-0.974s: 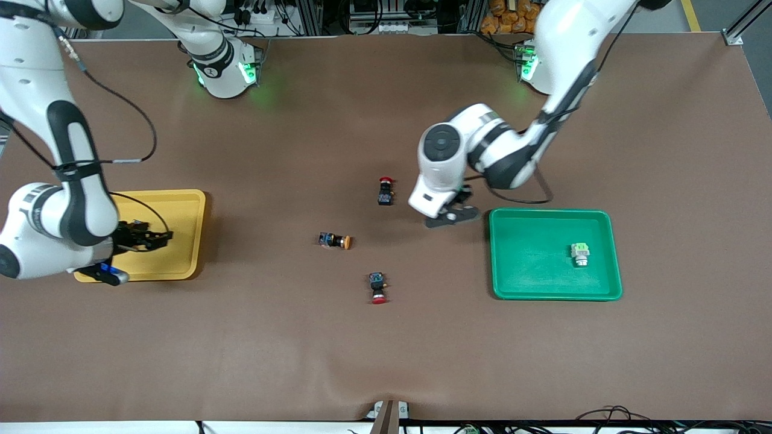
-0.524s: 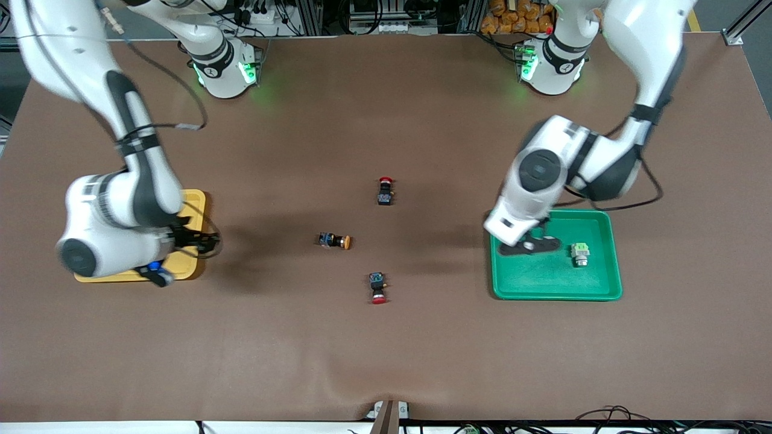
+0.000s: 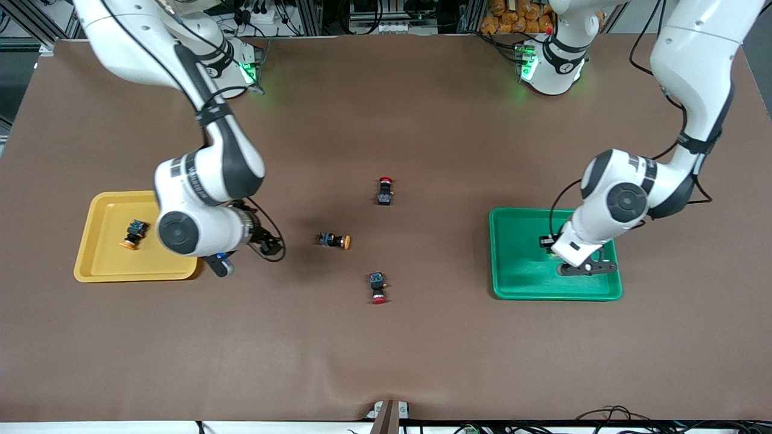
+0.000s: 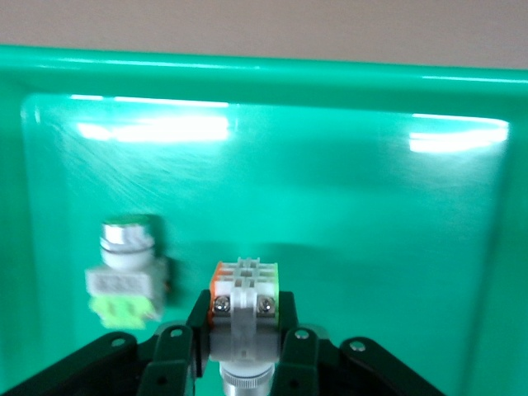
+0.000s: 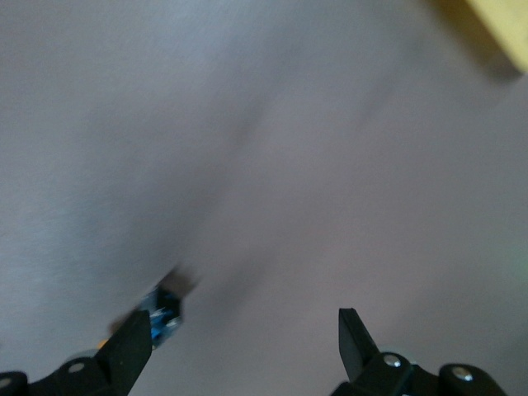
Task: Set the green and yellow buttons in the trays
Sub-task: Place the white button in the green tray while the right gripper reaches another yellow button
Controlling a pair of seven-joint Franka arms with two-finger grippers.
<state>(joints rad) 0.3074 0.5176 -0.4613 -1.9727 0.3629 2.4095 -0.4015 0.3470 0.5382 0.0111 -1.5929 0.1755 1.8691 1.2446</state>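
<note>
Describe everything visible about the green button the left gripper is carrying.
The held green button is a small pushbutton switch with a whitish plastic body, two silver screws on top, light-green and orange side parts and a silver collar at its lower end. The left gripper is shut on it, a black finger pressing each side. It hangs over the green tray, beside a second green button already lying on the tray floor. Whether it touches the floor cannot be told.

Red-capped switches [image 3: 385, 190] flanking orange-capped button [image 3: 335, 240]
</note>
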